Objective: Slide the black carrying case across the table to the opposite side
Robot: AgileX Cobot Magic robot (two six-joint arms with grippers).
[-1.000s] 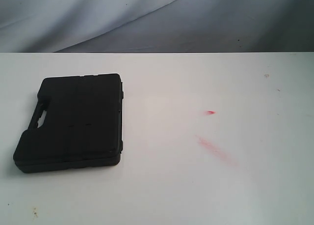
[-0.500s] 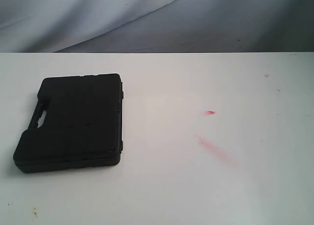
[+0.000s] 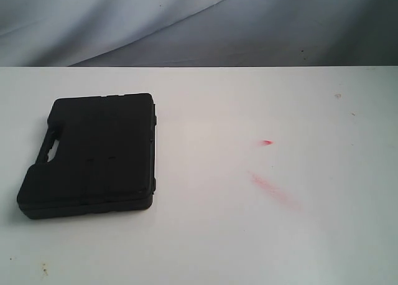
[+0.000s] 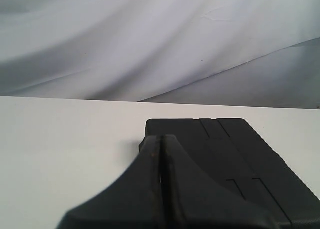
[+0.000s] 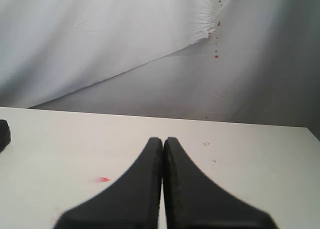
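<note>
The black carrying case (image 3: 90, 154) lies flat on the left part of the white table (image 3: 249, 235), its handle cut-out toward the left edge. No arm shows in the exterior view. In the left wrist view the left gripper (image 4: 161, 139) is shut and empty, held well above table height and pointing toward the case (image 4: 235, 159), whose ribbed lid fills the area behind and to the right of the fingers. In the right wrist view the right gripper (image 5: 163, 140) is shut and empty over bare table (image 5: 260, 159); a corner of the case (image 5: 4, 134) shows at the frame edge.
Red smears (image 3: 273, 188) and a small red mark (image 3: 267, 142) stain the table right of centre. A grey-white cloth backdrop (image 3: 199, 23) hangs behind the far edge. Small specks (image 3: 43, 269) dot the front left.
</note>
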